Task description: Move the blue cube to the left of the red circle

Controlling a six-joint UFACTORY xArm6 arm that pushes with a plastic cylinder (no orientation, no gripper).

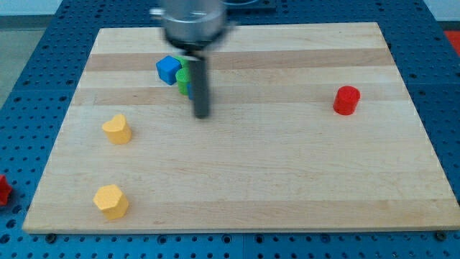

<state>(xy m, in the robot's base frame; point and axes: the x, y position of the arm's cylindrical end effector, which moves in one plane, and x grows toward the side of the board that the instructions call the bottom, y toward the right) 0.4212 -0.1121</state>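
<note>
The blue cube (168, 70) sits on the wooden board near the view's top, left of centre. A green block (183, 80) touches its right side and is partly hidden by the rod, so its shape is unclear. The red circle, a short red cylinder (346, 100), stands far off at the view's right. My tip (202, 115) rests on the board just below and to the right of the green block, about a block's width below-right of the blue cube, touching neither as far as I can tell.
A yellow heart-shaped block (116, 129) lies at the view's left. A yellow hexagonal block (111, 201) lies near the bottom left corner. The wooden board (287, 187) sits on a blue perforated table; a red object (3, 190) shows at the far left edge.
</note>
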